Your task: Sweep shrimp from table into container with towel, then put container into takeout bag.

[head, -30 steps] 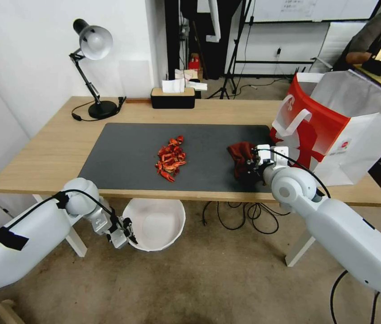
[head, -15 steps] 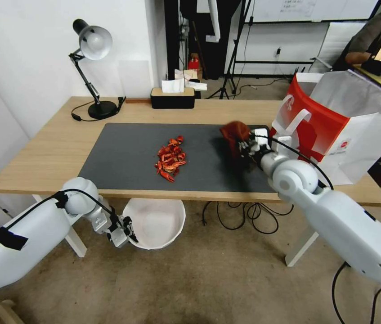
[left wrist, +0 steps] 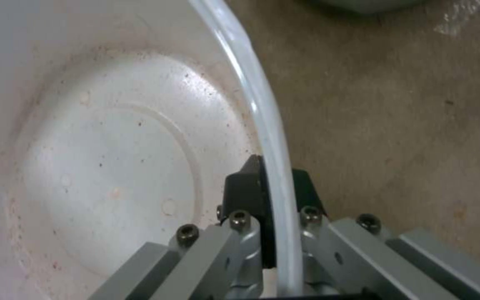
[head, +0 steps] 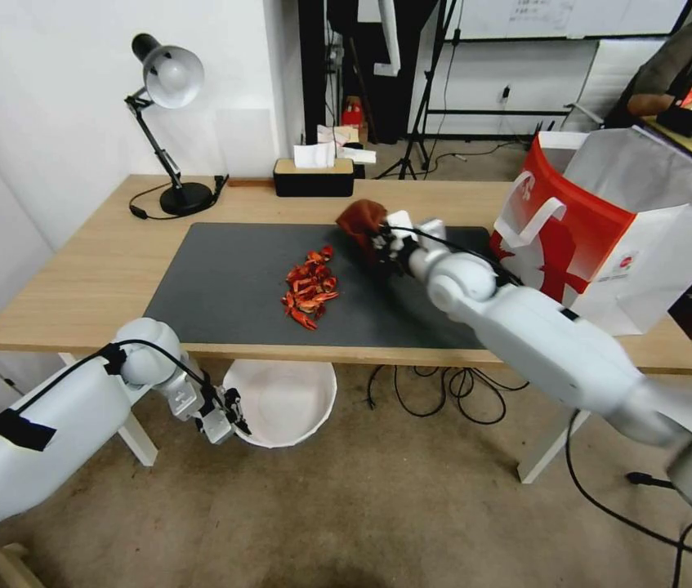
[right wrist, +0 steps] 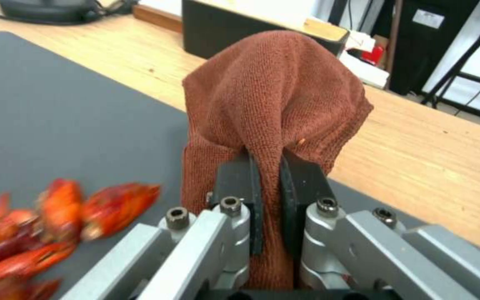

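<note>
The shrimp (head: pixel 310 288) lie in a red-orange heap on the dark mat of the table (head: pixel 100 269), and show in the right wrist view too (right wrist: pixel 56 225). My right gripper (head: pixel 378 238) (right wrist: pixel 268 175) is shut on the rust-brown towel (head: pixel 360 220) (right wrist: pixel 273 100), held above the mat just behind and right of the heap. Below the table's front edge, my left gripper (head: pixel 227 412) (left wrist: pixel 271 187) is shut on the rim of the white container (head: pixel 284 404) (left wrist: pixel 106 166), which is held under the heap's side of the table. The red and white takeout bag (head: pixel 607 220) stands open at the table's right end.
A black desk lamp (head: pixel 167 122) stands at the back left of the table, and a black tissue box (head: pixel 314 175) at the back middle. Cables (head: pixel 435 392) hang to the floor under the table. White table legs (head: pixel 546 449) flank the container.
My right arm has carried the towel up off the mat's right side and leftward, to just behind the shrimp. The left gripper and container have barely moved.
</note>
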Available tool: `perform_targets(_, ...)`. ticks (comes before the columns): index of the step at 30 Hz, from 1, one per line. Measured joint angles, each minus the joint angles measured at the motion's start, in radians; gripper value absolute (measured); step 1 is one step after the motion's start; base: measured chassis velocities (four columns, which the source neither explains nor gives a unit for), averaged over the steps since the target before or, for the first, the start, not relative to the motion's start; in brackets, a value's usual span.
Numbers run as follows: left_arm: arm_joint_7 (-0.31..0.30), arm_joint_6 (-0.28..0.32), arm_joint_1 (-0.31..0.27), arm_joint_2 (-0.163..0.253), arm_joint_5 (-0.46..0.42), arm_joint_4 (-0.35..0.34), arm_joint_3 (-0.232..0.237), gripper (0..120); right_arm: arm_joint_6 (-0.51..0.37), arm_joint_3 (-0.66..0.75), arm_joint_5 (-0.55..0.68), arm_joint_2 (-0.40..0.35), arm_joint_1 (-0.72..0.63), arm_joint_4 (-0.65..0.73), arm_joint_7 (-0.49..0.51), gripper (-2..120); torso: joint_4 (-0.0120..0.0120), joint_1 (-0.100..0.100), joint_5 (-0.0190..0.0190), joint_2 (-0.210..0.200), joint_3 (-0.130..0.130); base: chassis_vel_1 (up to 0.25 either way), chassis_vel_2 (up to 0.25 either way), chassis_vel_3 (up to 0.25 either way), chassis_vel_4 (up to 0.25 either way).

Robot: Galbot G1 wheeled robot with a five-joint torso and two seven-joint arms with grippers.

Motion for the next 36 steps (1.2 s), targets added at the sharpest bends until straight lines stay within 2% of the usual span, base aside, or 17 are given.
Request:
perform_targets(2,0.005,-0.014,0.008,-0.003,0.025,-0.003,-0.013,0,-0.004,-0.02,0.0,0.025,0.033,-0.071,-0.026,5,-0.0005,0.0,0.0003,0.0,0.0,0.0,0.0,0.0,0.0)
perform_targets(6,0.012,-0.014,0.014,-0.003,0.021,-0.002,-0.014,0,-0.005,-0.049,0.002,0.061,0.07,-0.176,-0.077,5,-0.0012,0.0,0.0004,0.0,0.0,0.0,0.0,0.0,0.0)
perform_targets(14,0.019,-0.016,0.016,-0.009,0.018,0.001,-0.011,0,-0.024,-0.075,0.012,0.146,0.123,-0.332,-0.157,5,-0.0001,0.0,0.0003,0.0,0.0,0.0,0.0,0.0,0.0)
perform_targets(20,0.018,-0.016,0.017,-0.011,0.006,0.005,-0.013,0,-0.047,-0.083,0.014,0.148,0.11,-0.313,-0.161,5,-0.0005,0.0,0.0004,0.0,0.0,0.0,0.0,0.0,0.0)
perform_targets(36,0.017,-0.03,0.005,-0.018,-0.013,0.032,-0.007,0,-0.047,-0.114,0.033,0.077,0.058,-0.208,-0.237,5,-0.0008,0.0,0.0005,0.0,0.0,0.0,0.0,0.0,0.0)
